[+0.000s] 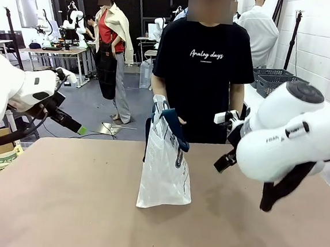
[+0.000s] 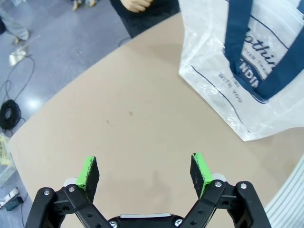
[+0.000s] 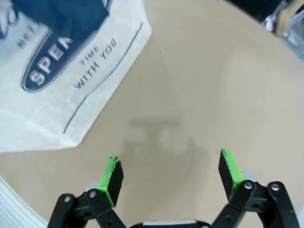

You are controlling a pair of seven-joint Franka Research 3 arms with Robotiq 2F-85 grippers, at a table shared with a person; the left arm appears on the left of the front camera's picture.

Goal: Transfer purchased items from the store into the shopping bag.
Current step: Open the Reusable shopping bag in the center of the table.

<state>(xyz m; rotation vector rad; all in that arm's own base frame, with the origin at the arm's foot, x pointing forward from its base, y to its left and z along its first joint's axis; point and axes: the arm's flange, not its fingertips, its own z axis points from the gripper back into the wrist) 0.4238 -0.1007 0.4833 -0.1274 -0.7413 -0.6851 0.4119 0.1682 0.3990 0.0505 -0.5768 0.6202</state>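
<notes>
Workshop space with desks and dark crates is seen behind a wide tan table (image 1: 59, 207), which takes up the lower half of the front view. At the far edge, in the centre of the frame, a person (image 1: 201, 74) in a black printed T-shirt is standing.

The white right arm (image 1: 290, 140) is seen large at the right of the frame, above the table. The left arm (image 1: 6, 92) is seen at the left edge, off the table's corner.

The shopping bag (image 1: 164, 169) is stood upright on the table, in the middle of the frame, just before the person. It stands by itself, and its navy handles (image 1: 176, 127) are draped down its side.

In the left wrist view, the left gripper (image 2: 145, 171) is held above bare tabletop with its fingers spread wide and nothing between them; the bag is seen in the upper right of that frame, apart from the green pads (image 2: 88, 173).

In the right wrist view, the right gripper (image 3: 171, 171) is likewise held wide and empty over the table. The bag's lower corner is seen at the upper left, with the navy oval logo (image 3: 47, 71) printed on it.
</notes>
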